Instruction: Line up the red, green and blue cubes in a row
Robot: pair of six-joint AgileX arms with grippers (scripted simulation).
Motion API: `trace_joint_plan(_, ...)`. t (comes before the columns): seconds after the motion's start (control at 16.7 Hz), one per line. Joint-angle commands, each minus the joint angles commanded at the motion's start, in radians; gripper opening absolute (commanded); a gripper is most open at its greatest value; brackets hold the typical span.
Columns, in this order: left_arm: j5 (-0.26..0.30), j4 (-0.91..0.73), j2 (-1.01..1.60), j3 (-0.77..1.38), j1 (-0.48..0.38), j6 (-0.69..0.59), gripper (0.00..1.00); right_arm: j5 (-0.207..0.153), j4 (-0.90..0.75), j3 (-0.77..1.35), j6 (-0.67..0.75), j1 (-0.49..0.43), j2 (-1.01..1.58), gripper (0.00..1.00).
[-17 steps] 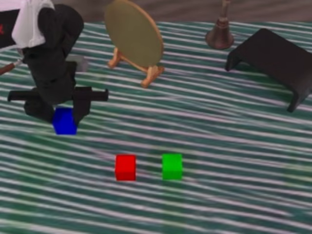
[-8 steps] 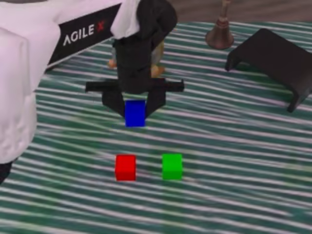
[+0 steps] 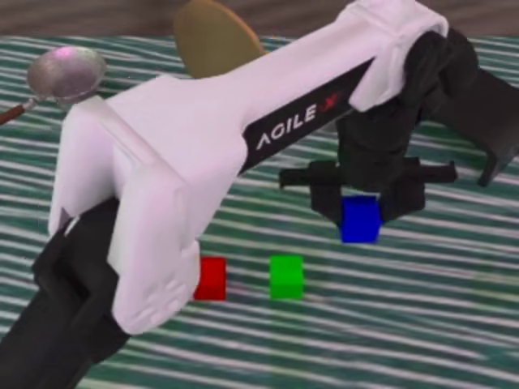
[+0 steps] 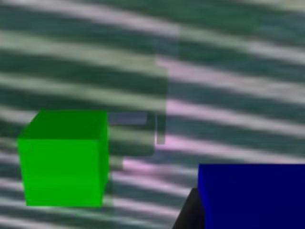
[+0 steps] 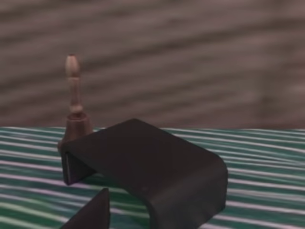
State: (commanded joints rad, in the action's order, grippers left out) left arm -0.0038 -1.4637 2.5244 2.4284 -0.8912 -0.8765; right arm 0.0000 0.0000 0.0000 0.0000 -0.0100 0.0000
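Hovering right of the green cube (image 3: 285, 277) and red cube (image 3: 211, 279), a plain blue cube (image 3: 359, 220), clenched between the left gripper's (image 3: 362, 212) dark fingers (image 3: 326, 199).

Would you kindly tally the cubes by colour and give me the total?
Red cube: 1
Green cube: 1
Blue cube: 1, held in the left pincer
Total: 3 cubes

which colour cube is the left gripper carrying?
Blue: the blue cube sits between the left gripper fingers. Clearest in the top view.
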Motion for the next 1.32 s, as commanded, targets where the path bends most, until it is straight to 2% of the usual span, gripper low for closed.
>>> trace_joint_plan(0.12,-0.001,-0.013,0.014,0.027,-0.022,-0.023,0.00,0.000,0.000,0.000,0.000,0.000,0.000,1.00)
trace_joint_plan(0.48,0.000,0.006,0.009,0.008,-0.019,-0.019,0.00,0.000,0.000,0.000,0.000,0.000,0.000,1.00)
trace_joint_plan(0.9,-0.001,0.245,0.001,-0.245,-0.021,-0.023,0.00,0.000,0.000,0.000,0.000,0.000,0.000,1.00)
trace_joint_plan(1.2,-0.001,0.276,0.001,-0.275,-0.023,-0.024,0.00,0.000,0.000,0.000,0.000,0.000,0.000,1.00)
trace_joint_plan(1.32,-0.001,0.276,0.001,-0.275,-0.023,-0.024,0.15,0.000,0.000,0.000,0.000,0.000,0.000,1.00)
